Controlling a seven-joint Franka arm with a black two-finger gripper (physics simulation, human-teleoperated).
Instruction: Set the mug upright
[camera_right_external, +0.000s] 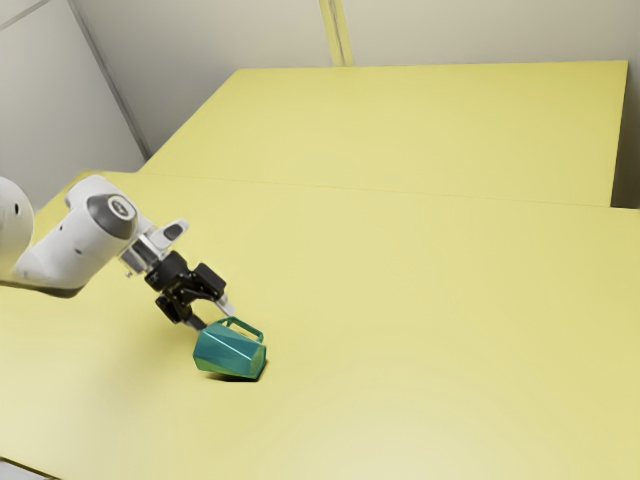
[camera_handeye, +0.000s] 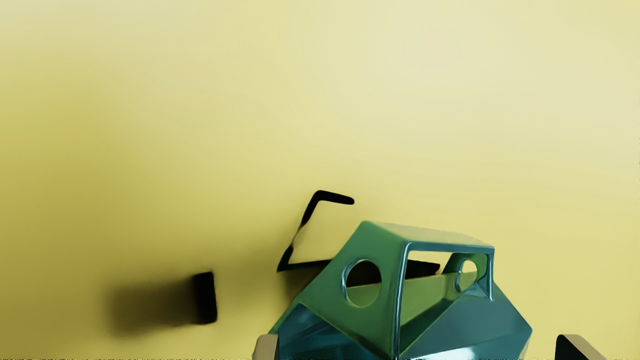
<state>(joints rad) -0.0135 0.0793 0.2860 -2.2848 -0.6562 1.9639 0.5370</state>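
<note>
At the tipped teal mug (camera_right_external: 230, 352), jaws spread wide, contact unclear

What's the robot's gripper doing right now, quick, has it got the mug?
Gripper: open, jaws wide apart, not holding the mug.

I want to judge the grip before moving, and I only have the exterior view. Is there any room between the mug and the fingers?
Observer: In the wrist view, bare table shows between the mug and one finger of the open gripper.

Operator: Any holes in the mug that I can't make out?

Observer: Yes, two round holes, with a larger, angular opening between them.

Operator: Is there anything dark on the table near it?

Observer: A thin, bent black shadow lies beside the mug.
</note>
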